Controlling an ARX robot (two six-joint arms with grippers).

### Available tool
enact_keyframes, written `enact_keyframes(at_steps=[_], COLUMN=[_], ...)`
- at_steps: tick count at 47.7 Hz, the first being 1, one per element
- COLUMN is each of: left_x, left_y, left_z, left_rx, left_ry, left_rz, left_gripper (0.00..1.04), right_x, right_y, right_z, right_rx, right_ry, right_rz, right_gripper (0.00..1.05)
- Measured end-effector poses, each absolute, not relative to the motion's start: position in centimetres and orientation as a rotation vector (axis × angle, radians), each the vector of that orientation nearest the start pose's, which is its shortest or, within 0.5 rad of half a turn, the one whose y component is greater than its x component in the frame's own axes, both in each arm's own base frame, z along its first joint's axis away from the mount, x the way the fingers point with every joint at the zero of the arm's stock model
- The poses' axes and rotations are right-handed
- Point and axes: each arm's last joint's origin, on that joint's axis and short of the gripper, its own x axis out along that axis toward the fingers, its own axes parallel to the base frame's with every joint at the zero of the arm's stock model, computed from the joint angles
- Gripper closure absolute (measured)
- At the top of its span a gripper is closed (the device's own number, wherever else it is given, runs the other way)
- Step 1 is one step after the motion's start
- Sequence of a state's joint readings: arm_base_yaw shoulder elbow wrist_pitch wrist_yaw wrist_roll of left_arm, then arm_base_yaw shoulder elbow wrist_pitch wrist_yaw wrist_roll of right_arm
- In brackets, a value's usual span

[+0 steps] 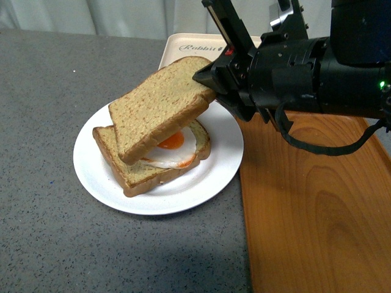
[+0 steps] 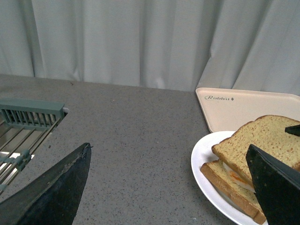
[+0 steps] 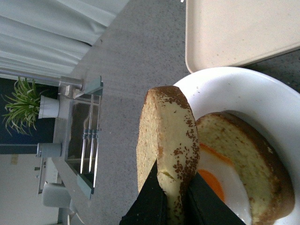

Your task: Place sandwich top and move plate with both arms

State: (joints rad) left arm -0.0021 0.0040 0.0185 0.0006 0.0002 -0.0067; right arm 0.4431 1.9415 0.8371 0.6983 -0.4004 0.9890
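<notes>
Frankly, we judge the risk sits on the plate (image 1: 101, 177): the sandwich top (image 1: 159, 107) is tilted, its low edge seemingly on the egg-bearing slice (image 1: 137, 180) and its raised corner pinched tight in our right hand (image 1: 211, 82), so releasing from this slant could land it askew or sliding off the egg (image 1: 177, 146). Our left hand (image 2: 167, 149) hovers over the desk (image 1: 49, 91) near the plate, spread wide and empty, while our right arm (image 1: 317, 73) reaches in above the wooden tray (image 1: 305, 213).

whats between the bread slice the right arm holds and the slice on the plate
A fried egg lies on the lower slice, under the tilted sandwich top held by the right end effector. Front and right wrist views show it.
</notes>
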Motion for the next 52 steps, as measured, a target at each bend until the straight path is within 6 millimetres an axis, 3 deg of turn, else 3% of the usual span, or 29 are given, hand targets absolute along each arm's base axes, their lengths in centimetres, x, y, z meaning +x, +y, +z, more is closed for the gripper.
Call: enact_keyframes(at_steps=[9,20,26,33,37,40,43,48,52], left_x=[9.7,9.7,9.7,9.7,9.7,9.7,9.7,9.7,9.7], left_y=[0.0,0.0,0.0,0.0,0.0,0.0,0.0,0.0,0.0], left_z=[17.0,17.0,17.0,17.0,17.0,17.0,17.0,17.0,17.0], left_rx=[-0.007,-0.007,-0.007,-0.007,-0.007,-0.007,-0.006,-0.006,-0.006], left_ry=[-0.015,-0.015,-0.015,-0.015,-0.015,-0.015,-0.015,-0.015,-0.015], left_rz=[-0.002,-0.002,-0.002,-0.002,-0.002,-0.002,-0.003,0.000,0.000], left_gripper=[0.06,0.06,0.06,0.06,0.06,0.06,0.06,0.06,0.06], right_x=[32.4,32.5,33.1,33.2,32.5,31.8,29.2,25.5,20.4], right_y=[16.7,15.5,13.8,12.0,10.4,9.3,6.4,2.9,0.2], right_z=[10.7,10.1,11.8,13.7,15.2,15.4,15.6,16.2,16.0], right_rx=[0.878,0.779,0.734,0.720,0.726,0.609,0.375,0.180,0.074], right_ry=[0.828,0.840,0.758,0.694,0.655,0.430,0.149,0.033,0.049], right_rz=[0.516,0.417,0.359,0.326,0.318,0.221,0.074,0.031,-0.015], right_gripper=[0.99,0.55,0.28,0.08,0.10,0.17,0.31,0.46,0.64])
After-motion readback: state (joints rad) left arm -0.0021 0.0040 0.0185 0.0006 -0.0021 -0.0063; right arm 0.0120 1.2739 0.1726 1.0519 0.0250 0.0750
